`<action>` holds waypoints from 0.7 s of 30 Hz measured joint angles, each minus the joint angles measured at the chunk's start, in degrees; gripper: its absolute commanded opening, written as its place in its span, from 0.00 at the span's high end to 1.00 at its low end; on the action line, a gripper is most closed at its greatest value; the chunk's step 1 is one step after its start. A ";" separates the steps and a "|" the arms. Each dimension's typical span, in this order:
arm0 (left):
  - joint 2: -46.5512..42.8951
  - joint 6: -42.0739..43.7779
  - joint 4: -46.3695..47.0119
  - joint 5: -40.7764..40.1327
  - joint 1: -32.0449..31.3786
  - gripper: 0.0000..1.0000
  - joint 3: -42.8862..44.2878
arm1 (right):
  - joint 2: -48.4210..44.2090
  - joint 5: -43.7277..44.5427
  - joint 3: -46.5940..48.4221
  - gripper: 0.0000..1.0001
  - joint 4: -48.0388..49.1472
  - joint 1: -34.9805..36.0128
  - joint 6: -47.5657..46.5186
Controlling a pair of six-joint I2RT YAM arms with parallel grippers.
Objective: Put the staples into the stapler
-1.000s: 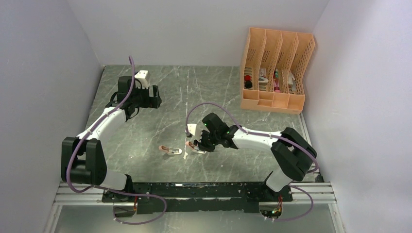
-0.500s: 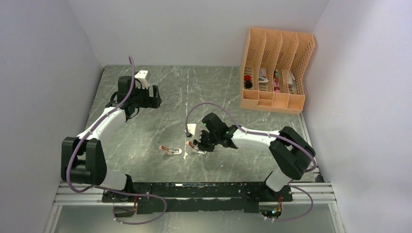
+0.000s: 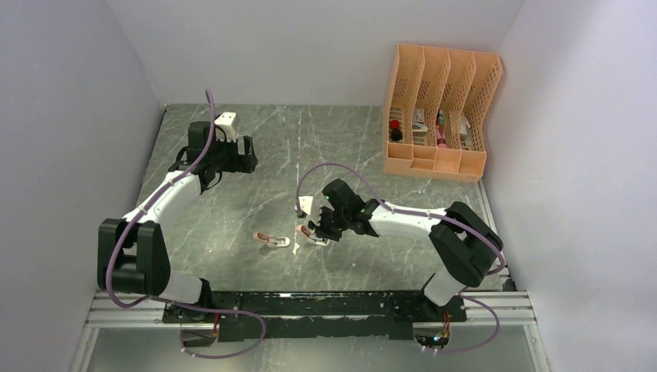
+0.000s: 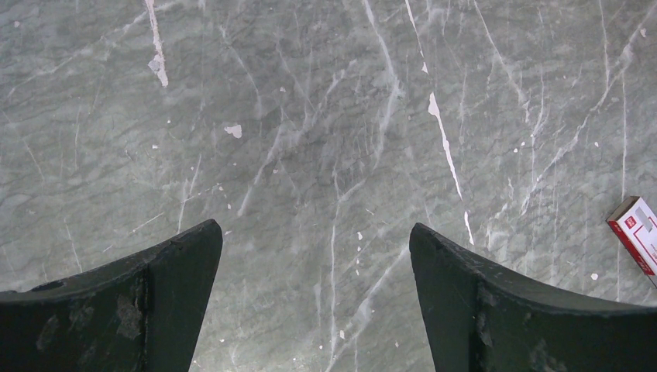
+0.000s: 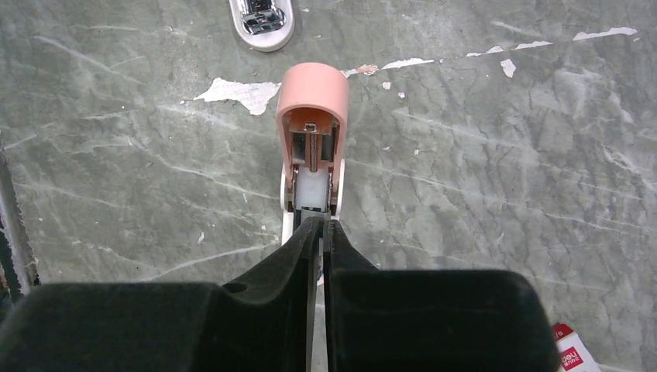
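A salmon-pink stapler (image 5: 312, 93) lies on the table with its lid swung open, showing the white pusher (image 5: 312, 190) in its channel. My right gripper (image 5: 321, 225) sits right at the near end of that channel, jaws pressed almost together. I cannot make out any staples between them. In the top view the right gripper (image 3: 321, 232) is over the stapler (image 3: 314, 235). The red-and-white staples box (image 5: 569, 356) lies just beside it, box (image 3: 306, 207). My left gripper (image 4: 315, 232) hangs open over bare table at the back left, left gripper (image 3: 249, 153), with the box (image 4: 637, 232) at its right edge.
A second small stapler (image 3: 273, 239) lies open just left of the first, stapler (image 5: 262, 19). An orange file organizer (image 3: 438, 116) with small items stands at the back right. White walls close in the marbled grey table (image 3: 232, 209).
The right jaws have closed from a small gap to almost touching, and the right arm has edged slightly left over the open stapler. The left arm has not moved.
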 measured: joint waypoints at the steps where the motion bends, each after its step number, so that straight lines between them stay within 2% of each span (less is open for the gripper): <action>1: 0.00 0.00 0.00 0.00 0.02 0.05 0.00 | -0.02 0.00 0.02 0.91 -0.02 0.00 0.00; 15: 0.07 0.00 0.02 0.00 0.02 0.05 0.00 | -1.73 0.35 0.66 0.91 -2.08 -0.42 0.00; 21: 0.28 0.00 0.00 0.00 0.02 0.05 0.00 | -1.92 0.44 0.66 0.84 -2.21 -0.61 0.02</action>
